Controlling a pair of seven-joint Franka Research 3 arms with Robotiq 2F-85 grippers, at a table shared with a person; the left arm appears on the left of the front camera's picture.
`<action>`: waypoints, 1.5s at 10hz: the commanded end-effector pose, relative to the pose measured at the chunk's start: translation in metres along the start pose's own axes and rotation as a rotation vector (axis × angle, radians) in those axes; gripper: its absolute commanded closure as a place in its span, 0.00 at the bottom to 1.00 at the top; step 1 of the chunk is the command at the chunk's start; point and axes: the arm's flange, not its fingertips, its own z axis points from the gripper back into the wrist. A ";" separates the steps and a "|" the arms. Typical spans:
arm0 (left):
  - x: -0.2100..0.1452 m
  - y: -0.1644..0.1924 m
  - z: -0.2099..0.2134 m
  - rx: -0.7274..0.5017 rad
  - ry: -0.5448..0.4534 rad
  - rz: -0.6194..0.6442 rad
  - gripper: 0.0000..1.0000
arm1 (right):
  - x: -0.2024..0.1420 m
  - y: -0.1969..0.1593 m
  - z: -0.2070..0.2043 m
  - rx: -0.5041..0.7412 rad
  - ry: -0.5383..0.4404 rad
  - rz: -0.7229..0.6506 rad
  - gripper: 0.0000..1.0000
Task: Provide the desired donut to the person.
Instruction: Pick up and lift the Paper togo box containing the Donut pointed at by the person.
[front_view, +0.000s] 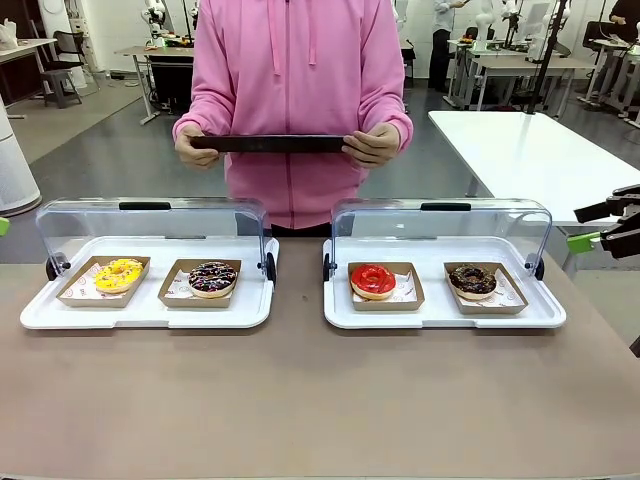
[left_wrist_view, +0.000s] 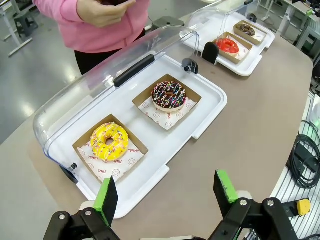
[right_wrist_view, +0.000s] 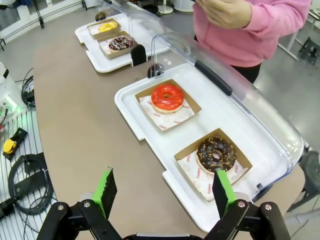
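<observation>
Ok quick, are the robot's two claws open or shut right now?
Left gripper: open, holding nothing.
Right gripper: open, holding nothing.

The left gripper (left_wrist_view: 166, 190) and right gripper (right_wrist_view: 164, 186) had black linked fingers (left_wrist_view: 235, 220), silver screws (left_wrist_view: 240, 202) and green pads (left_wrist_view: 106, 197). The person (front_view: 300, 180) wore a pink zip hoodie (front_view: 295, 90), its drawstrings (front_view: 272, 45) hanging at 12 o'clock.

Person (front_view: 295, 90): pink zip hoodie, standing at 12 o'clock, far side of table, holding dark flat bar (front_view: 268, 143) level at waist.
Donuts, each in its own open card box, seen from front:
- yellow donut (front_view: 118, 274) w/ sprinkles, 10 o'clock
- choc sprinkle donut (front_view: 212, 278), 11 o'clock
- red glazed donut (front_view: 373, 281), 1 o'clock
- dark choc donut (front_view: 473, 282), 2 o'clock
</observation>
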 end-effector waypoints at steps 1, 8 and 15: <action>-0.056 -0.054 -0.024 0.003 -0.042 -0.022 0.00 | -0.008 0.011 -0.005 -0.016 -0.029 0.025 0.00; -0.055 -0.058 -0.020 0.031 -0.076 -0.068 0.00 | -0.005 0.017 -0.007 -0.026 -0.050 0.080 0.00; 0.002 0.001 0.012 0.032 -0.041 -0.048 0.00 | 0.007 0.001 0.001 -0.029 -0.034 0.071 0.00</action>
